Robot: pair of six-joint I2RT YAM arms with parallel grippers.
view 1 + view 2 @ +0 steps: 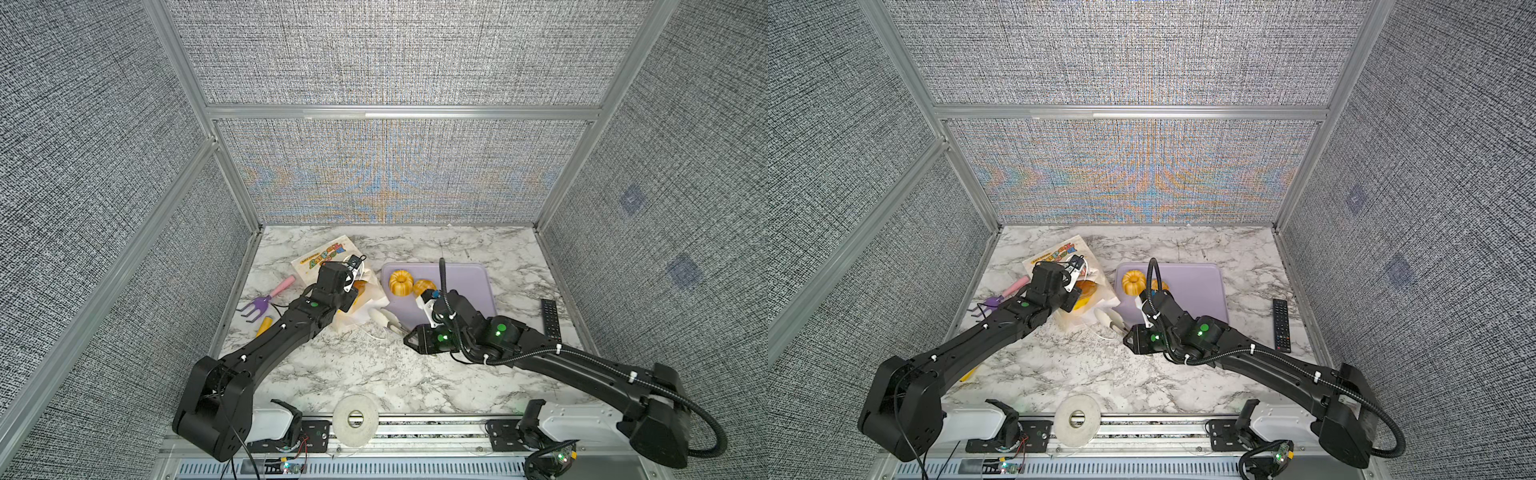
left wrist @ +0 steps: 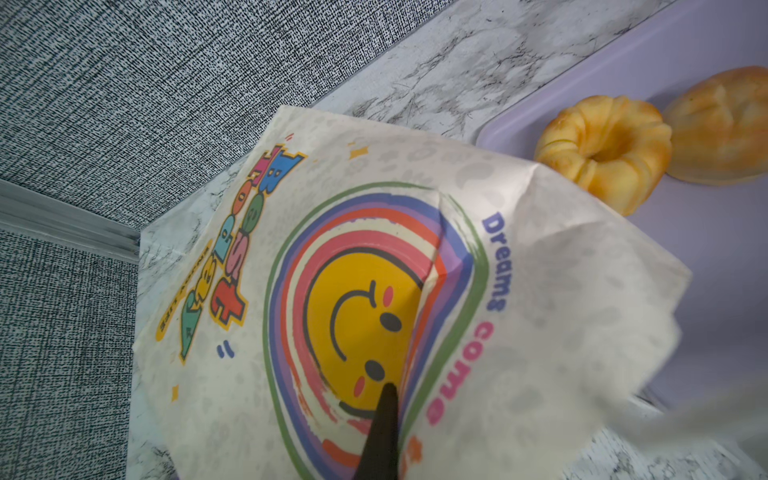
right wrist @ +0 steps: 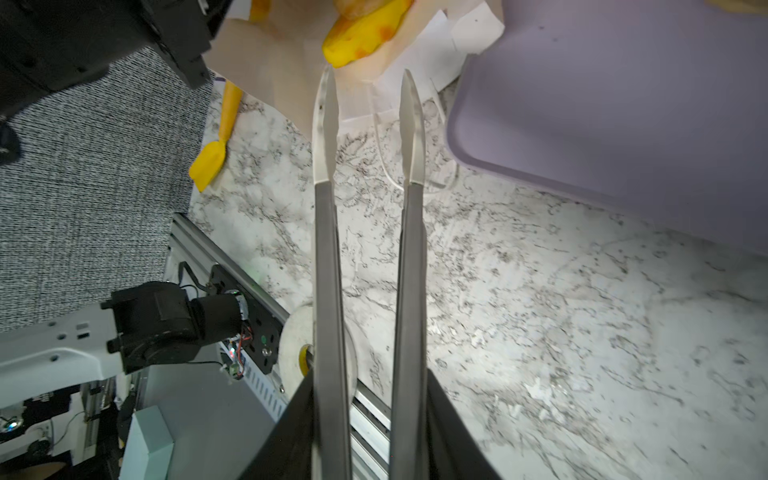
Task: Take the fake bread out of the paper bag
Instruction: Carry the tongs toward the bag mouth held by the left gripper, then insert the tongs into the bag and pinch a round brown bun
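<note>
My left fingers (image 2: 380, 436) are pinched shut on the printed wall of the paper bag (image 2: 415, 174), just below the smiley face. They hold that side up so the mouth gapes toward my other arm. My right fingers (image 3: 455, 440) are clamped on a pair of metal tongs (image 3: 328, 270). Its pale tips stand narrowly apart with nothing between them, right at the bag's mouth. Just inside that mouth lies a yellow piece of fake bread (image 3: 361, 33); how many more sit deeper in the bag I cannot tell. Just beside the bag, toward my right arm, a lavender tray (image 1: 469, 276) already carries a fluted ring bun (image 1: 401, 282) and a roll (image 1: 424, 286). On the bag's opposite side lie a purple toy rake (image 1: 254, 309) and a yellow toy shovel (image 1: 264, 326), which I leave alone. I judge I'm partway through and lining up the next pick. Next I need to ease the tips in around the yellow piece. Then I squeeze without tearing paper or catching the cord handle (image 3: 388, 170), with the left pinch kept firm.
</note>
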